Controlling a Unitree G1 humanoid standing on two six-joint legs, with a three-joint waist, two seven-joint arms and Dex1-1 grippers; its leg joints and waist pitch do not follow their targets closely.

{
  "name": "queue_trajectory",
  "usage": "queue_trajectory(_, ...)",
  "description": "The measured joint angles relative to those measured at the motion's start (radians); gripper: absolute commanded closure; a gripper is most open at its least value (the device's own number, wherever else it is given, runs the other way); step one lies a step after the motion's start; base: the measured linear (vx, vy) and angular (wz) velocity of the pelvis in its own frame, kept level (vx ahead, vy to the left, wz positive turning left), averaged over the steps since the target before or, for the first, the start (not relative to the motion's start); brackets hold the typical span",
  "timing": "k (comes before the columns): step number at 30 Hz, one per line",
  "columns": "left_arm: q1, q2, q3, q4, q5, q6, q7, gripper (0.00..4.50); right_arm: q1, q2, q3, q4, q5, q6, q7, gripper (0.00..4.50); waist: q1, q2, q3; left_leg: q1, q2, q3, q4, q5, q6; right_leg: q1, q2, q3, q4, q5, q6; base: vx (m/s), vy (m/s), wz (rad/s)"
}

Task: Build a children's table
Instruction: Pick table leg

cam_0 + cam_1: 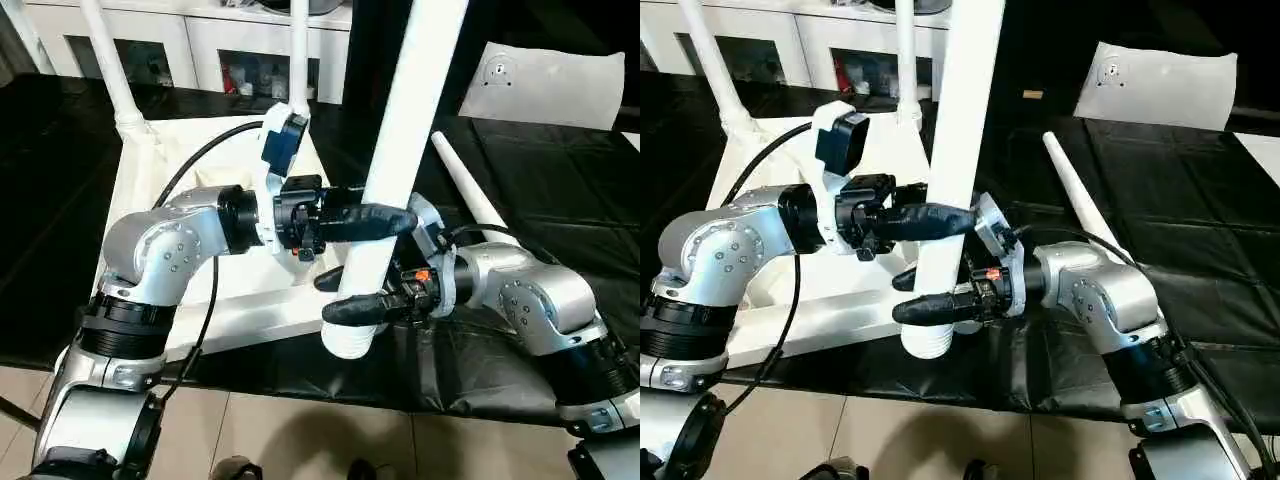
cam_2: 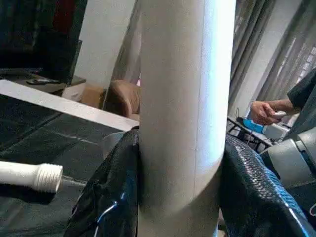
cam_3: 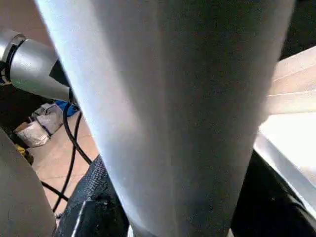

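I hold one long white leg [image 1: 400, 130] nearly upright in front of me with both grippers. My left gripper [image 1: 385, 224] is shut on it from the left, its black fingers [image 2: 108, 197] hugging both sides. Lower down, near the leg's ribbed end [image 1: 348, 345], my right gripper [image 1: 345, 296] is shut on it from the right. Behind, the white table top [image 1: 750, 150] lies upside down on the black mat, with two legs [image 1: 115, 70] [image 1: 298, 50] standing in its far corner sockets. Another leg [image 1: 470, 190] lies loose on the mat to the right.
A white cabinet [image 1: 200, 40] with glass doors stands at the back. A white sheet [image 1: 545, 80] rests at the back right of the black mat [image 1: 560, 190]. A person's hand [image 2: 266, 111] holds a small device off to the side. Tiled floor [image 1: 300, 440] lies below the mat's front edge.
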Motion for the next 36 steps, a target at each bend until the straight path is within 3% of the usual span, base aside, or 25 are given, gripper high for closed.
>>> queue_trajectory(7,0.0,-0.003,-0.008,-0.002,0.01,-0.012,0.004,2.66,0.007,-0.002,0.0,-0.001,-0.004,-0.005,0.0,2.5,0.0,0.0,0.0,0.0,0.0,0.0,0.0,0.0,0.0,0.0,0.0,0.0,0.0,0.0,0.0,0.0,0.0,0.0)
queue_trajectory(8,0.0,-0.005,-0.007,-0.006,0.006,-0.005,0.009,2.1,0.007,-0.002,-0.001,-0.002,-0.003,-0.006,0.0,2.5,0.0,0.0,0.0,0.0,0.0,0.0,0.0,0.0,0.0,0.0,0.0,0.0,0.0,0.0,0.0,0.0,0.0,0.0)
queue_trajectory(9,0.003,-0.006,-0.007,-0.021,0.001,0.001,0.013,1.96,0.012,-0.001,-0.001,-0.01,-0.002,-0.007,0.0,2.5,0.0,0.001,0.0,0.0,0.0,0.0,0.0,0.0,0.0,0.0,0.0,0.0,0.0,0.0,0.0,0.0,0.0,0.0)
queue_trajectory(16,0.036,-0.08,0.022,-0.084,-0.042,0.019,0.103,1.51,0.035,0.021,-0.001,-0.04,0.005,-0.006,-0.024,2.54,0.002,0.003,-0.002,0.001,0.0,0.0,0.0,0.0,0.0,0.001,0.0,0.0,0.0,0.0,0.0,0.0,0.0,0.0)
queue_trajectory(20,0.049,-0.136,0.023,-0.097,-0.001,-0.028,0.21,1.11,0.061,0.027,-0.014,-0.038,0.006,0.014,-0.068,2.54,0.0,0.003,-0.003,0.001,0.0,0.0,0.001,0.0,0.0,0.002,0.0,0.0,0.0,0.0,0.0,0.0,0.0,0.0)
queue_trajectory(24,0.053,-0.25,0.078,-0.103,0.044,-0.135,0.369,0.8,0.098,0.088,-0.058,-0.038,0.008,0.013,-0.161,2.57,-0.003,0.005,-0.004,0.001,0.001,0.0,0.003,0.0,0.0,0.002,0.0,-0.003,-0.001,0.0,0.0,0.0,0.0,0.0)
queue_trajectory(28,0.053,-0.361,0.163,-0.106,-0.009,-0.182,0.489,0.6,0.116,0.157,-0.093,-0.045,0.035,0.023,-0.266,2.57,-0.008,0.009,-0.007,-0.003,0.003,-0.002,0.004,0.0,0.0,0.005,-0.001,-0.016,-0.01,0.0,0.0,0.0,0.0,0.0)
queue_trajectory(32,0.067,-0.384,0.216,-0.13,-0.061,-0.183,0.57,0.23,0.131,0.188,-0.138,-0.07,0.061,0.026,-0.328,2.57,-0.009,0.011,-0.009,-0.003,0.01,-0.002,0.003,0.0,0.0,0.008,-0.001,-0.021,-0.016,0.0,0.001,0.0,0.0,0.0)
queue_trajectory(36,0.08,-0.393,0.278,-0.148,-0.062,-0.206,0.654,0.02,0.177,0.244,-0.184,-0.073,0.043,-0.023,-0.43,2.57,-0.008,0.011,-0.01,-0.004,0.009,-0.002,0.001,0.0,0.0,0.007,-0.001,-0.021,-0.017,0.0,0.001,0.0,0.0,0.0)
